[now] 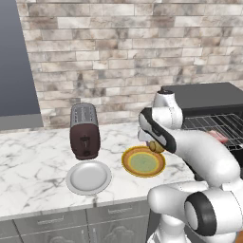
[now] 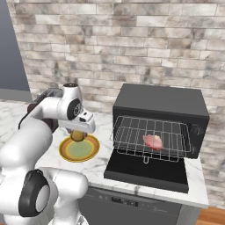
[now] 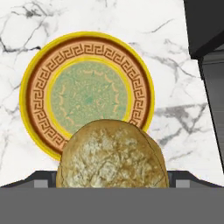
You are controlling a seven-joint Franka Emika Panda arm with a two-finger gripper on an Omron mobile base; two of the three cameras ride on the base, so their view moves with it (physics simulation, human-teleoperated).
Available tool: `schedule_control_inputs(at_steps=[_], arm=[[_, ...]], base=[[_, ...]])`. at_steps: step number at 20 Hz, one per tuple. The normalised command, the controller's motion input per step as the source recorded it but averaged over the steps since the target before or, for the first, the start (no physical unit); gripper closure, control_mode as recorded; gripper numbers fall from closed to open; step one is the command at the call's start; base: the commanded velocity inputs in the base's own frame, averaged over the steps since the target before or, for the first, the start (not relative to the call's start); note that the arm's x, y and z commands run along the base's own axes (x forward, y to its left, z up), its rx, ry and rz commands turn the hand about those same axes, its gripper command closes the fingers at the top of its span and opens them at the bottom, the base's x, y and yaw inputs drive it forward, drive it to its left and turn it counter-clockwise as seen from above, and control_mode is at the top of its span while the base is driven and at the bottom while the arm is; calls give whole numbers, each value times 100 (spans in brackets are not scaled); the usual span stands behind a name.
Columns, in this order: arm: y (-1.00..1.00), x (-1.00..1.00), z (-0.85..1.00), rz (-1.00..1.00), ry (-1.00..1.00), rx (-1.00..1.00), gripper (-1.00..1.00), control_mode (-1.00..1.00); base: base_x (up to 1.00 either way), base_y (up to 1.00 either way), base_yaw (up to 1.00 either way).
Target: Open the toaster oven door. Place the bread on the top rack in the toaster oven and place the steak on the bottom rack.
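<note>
Marble counter (image 1: pixel 38 161) below: my gripper (image 2: pixel 78 135) holds the round tan bread roll (image 3: pixel 112 154) over its yellow-rimmed green plate (image 3: pixel 87 94); a loose, wide pinch could drop it.

white glossy arm (image 1: pixel 204 156) w/ fat rounded links, lower right of the left base view. dark charcoal rings at the joints, one big black band round the elbow cap at bottom right. black panel along the forearm link near frame centre. right base view, lower left: same white shells, dark ring on the round shoulder cap, grey disc on the wrist end, white boxy hand block (image 2: pixel 83 122) w/ small dark marks.
</note>
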Motion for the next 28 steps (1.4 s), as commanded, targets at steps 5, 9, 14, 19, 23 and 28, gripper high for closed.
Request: schedule_control_inputs(at_steps=[5,9,14,19,23,28], arm=[[-36,-28,53,-4,9,0,100,-100],[-47,-27,51,-4,7,0,100,-100],[-54,-18,33,-7,13,0,100,-100],[-61,-4,14,-6,9,-1,100,-100],[-61,0,10,-4,3,0,100,-100],[-61,1,8,-2,0,0,100,-100]], base=[[0,0,0],[0,0,0],[0,0,0],[0,0,0],[0,0,0],[0,0,0]])
